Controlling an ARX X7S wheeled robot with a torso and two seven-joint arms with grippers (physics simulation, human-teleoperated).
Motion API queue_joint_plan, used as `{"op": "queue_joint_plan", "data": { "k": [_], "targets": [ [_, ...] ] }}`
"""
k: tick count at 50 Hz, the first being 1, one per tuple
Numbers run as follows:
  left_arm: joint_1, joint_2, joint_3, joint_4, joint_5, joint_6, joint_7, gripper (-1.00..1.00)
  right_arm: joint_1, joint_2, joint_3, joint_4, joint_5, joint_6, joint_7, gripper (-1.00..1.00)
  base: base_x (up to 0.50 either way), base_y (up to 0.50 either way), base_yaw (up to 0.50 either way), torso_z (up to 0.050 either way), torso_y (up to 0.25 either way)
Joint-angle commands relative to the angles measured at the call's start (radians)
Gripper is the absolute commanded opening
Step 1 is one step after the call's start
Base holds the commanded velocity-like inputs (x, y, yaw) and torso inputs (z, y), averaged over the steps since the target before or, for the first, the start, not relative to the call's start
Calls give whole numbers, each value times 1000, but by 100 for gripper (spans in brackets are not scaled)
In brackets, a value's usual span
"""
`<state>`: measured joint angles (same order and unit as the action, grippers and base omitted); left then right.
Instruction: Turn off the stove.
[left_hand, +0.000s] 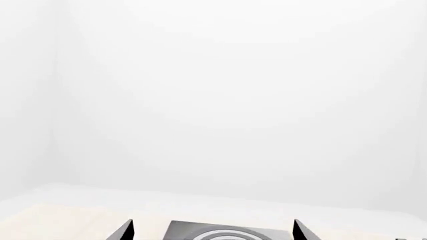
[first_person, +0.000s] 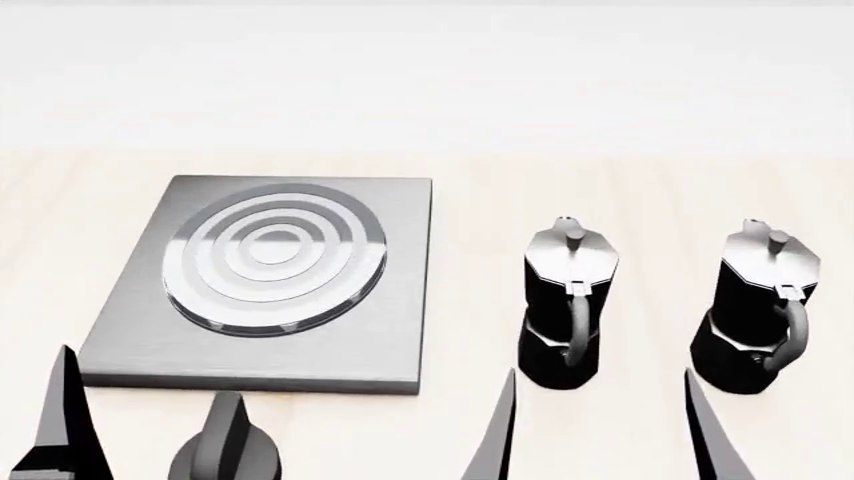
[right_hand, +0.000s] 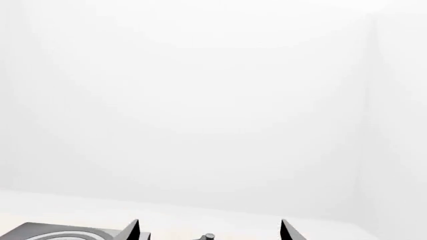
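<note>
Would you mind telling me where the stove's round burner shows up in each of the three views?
Head view: the burner sits left of centre on the grey stove slab.
Left wrist view: bottom edge, centre.
Right wrist view: bottom-left corner, a sliver.
Shared landmark: the stove slab itself.

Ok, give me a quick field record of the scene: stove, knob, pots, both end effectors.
stove: grey slab with ringed burner, on the table's left half
knob: near the stove's front edge, at frame bottom
pots: two moka pots, upright, right of the stove, apart
left end effector: open, empty, visible fingertip left of the knob in the head view
right end effector: open, empty, before the pots
</note>
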<state>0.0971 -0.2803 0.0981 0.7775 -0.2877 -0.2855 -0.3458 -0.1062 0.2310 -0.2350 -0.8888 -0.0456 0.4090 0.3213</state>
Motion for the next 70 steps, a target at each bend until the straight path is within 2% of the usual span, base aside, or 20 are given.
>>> {"op": "queue_joint_plan", "data": {
  "k": [1,13,22,46,70],
  "targets": [
    [-2,-6,6,-8,-1,6,-9,100,2,9,-2,-1,9,2,10,100,500,0,0,0,0],
    [-10,-11,21,-29,8,10,-16,100,7,16,-10,3,11,-4,23,100,499,0,0,0,0],
    [-13,-17,33,-46,24,21,-19,100,12,24,-24,10,1,-6,32,100,0,0,0,0,-10],
    [-12,-30,43,-51,18,26,-31,100,10,38,-31,10,14,5,48,100,0,0,0,0,-200],
    [-14,-40,51,-53,14,29,-44,100,15,53,-39,8,20,11,61,100,0,0,0,0,-133]
  ]
}}
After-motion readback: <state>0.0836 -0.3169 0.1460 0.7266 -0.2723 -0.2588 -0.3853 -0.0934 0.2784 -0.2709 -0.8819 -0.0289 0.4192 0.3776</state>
